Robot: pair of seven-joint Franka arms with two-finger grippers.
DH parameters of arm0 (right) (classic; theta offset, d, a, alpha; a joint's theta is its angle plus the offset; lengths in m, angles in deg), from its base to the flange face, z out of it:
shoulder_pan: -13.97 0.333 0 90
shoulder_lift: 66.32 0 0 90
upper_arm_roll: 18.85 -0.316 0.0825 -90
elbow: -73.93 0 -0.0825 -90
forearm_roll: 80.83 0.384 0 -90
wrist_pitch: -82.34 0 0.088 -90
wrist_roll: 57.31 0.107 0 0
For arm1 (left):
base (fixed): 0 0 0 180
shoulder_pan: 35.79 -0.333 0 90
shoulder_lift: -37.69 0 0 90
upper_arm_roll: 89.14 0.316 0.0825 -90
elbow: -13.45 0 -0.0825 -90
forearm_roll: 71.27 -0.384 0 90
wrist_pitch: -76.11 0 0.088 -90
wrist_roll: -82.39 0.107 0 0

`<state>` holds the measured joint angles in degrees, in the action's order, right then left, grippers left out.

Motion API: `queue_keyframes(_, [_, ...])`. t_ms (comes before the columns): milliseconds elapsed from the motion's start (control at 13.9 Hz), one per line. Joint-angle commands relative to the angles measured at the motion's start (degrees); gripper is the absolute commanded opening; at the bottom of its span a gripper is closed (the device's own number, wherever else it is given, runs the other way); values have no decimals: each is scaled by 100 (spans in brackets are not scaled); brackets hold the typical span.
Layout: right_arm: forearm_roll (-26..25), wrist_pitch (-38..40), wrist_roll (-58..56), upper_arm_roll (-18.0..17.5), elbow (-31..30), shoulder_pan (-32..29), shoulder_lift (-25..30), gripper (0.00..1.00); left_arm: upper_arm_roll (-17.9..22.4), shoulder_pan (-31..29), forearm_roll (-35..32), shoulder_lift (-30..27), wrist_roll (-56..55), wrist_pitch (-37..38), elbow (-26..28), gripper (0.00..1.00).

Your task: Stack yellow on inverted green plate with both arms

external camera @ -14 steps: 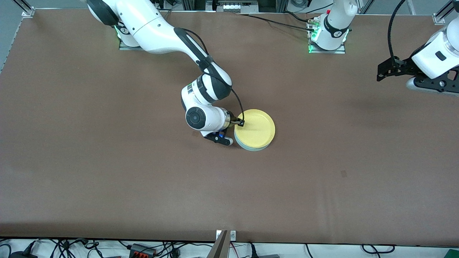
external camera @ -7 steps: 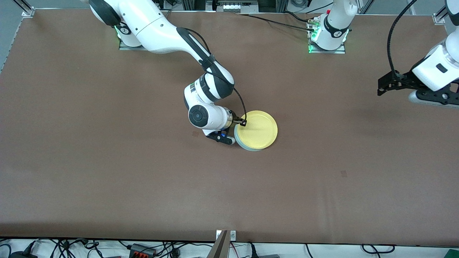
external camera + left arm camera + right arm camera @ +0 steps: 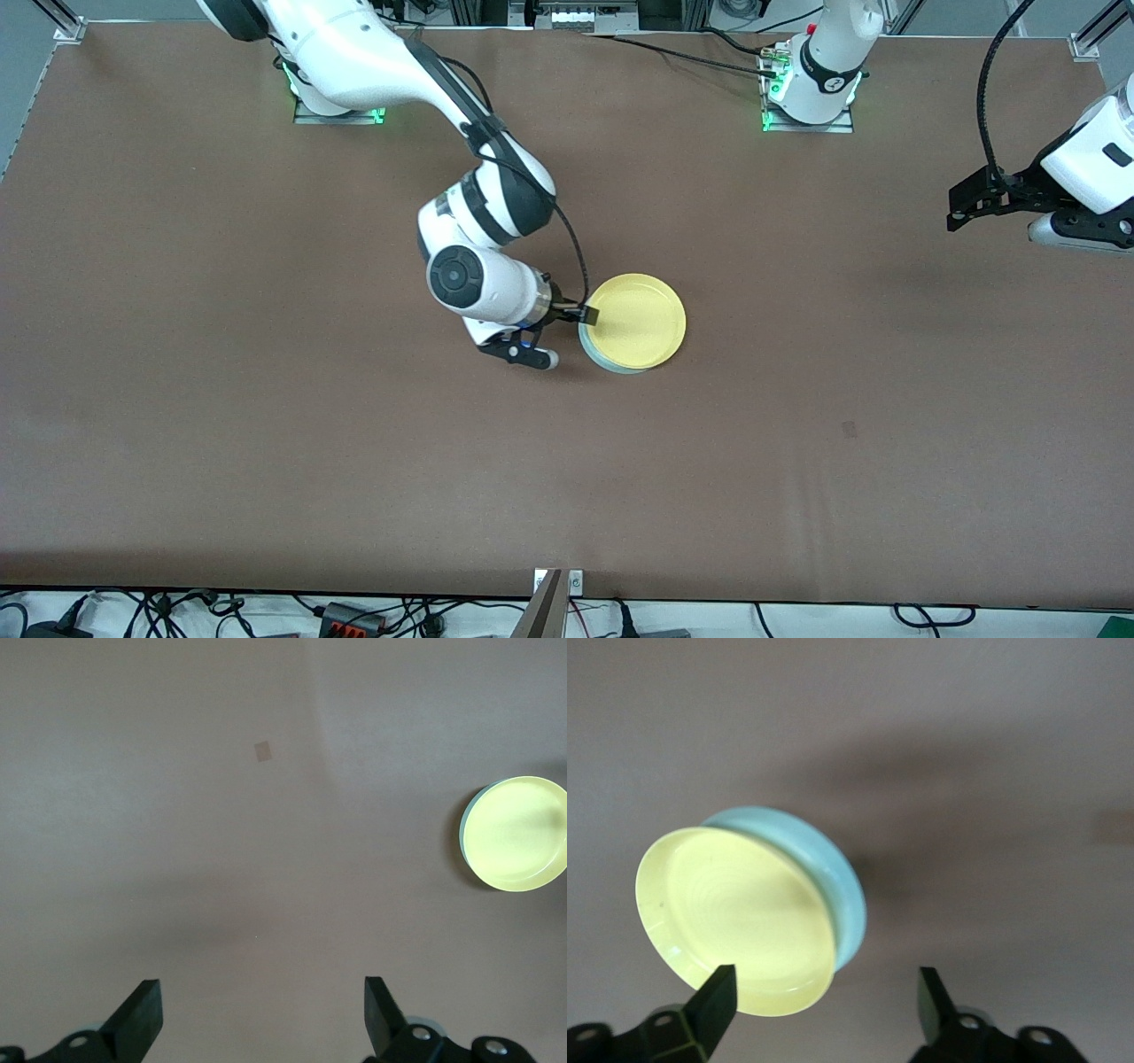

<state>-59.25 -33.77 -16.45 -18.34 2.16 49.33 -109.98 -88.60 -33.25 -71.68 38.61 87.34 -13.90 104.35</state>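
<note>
The yellow plate (image 3: 638, 321) lies right way up on the pale green plate (image 3: 611, 365), of which only a thin rim shows, at mid-table. My right gripper (image 3: 536, 353) is open and empty, low beside the stack on the right arm's end, not touching it. In the right wrist view the yellow plate (image 3: 735, 917) sits on the green plate (image 3: 833, 868), just ahead of my open right gripper (image 3: 824, 1010). My left gripper (image 3: 1085, 235) is open and empty, high over the left arm's end of the table. Its wrist view shows the stack (image 3: 516, 833) well away from the gripper (image 3: 261, 1023).
The brown table mat (image 3: 266, 425) spreads wide around the stack. A small dark mark (image 3: 850, 430) lies nearer the front camera toward the left arm's end, and also shows in the left wrist view (image 3: 262, 750). Both arm bases stand along the back edge.
My right gripper has opened and risen a little beside the stack, leaving the yellow plate on the green one. The left gripper drifted slightly outward.
</note>
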Motion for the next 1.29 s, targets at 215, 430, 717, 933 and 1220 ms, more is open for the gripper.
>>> queue_keyframes(215, [-1067, 1115, -858, -7, -73, -854, 972, 100, -133, -87, -56, -39, 6, 151, -108, 100])
queue_keyframes(430, [-1514, 1477, -1325, 19, -73, -1276, 1228, 100, -142, -52, -56, -48, -12, 160, -64, 100])
queue_keyframes(717, [-1901, 1547, -1816, 45, -100, -1830, 1649, 100, -222, -113, -30, -198, -12, 142, 138, 100])
queue_keyframes(933, [-2262, 1548, -2458, 28, -337, -2260, 2132, 100, -213, -114, -12, -198, -12, 142, 129, 100])
queue_keyframes(1220, [-2202, 1565, -3247, -7, -714, -3147, 2747, 100, -213, -114, -4, -189, -12, 142, 94, 100])
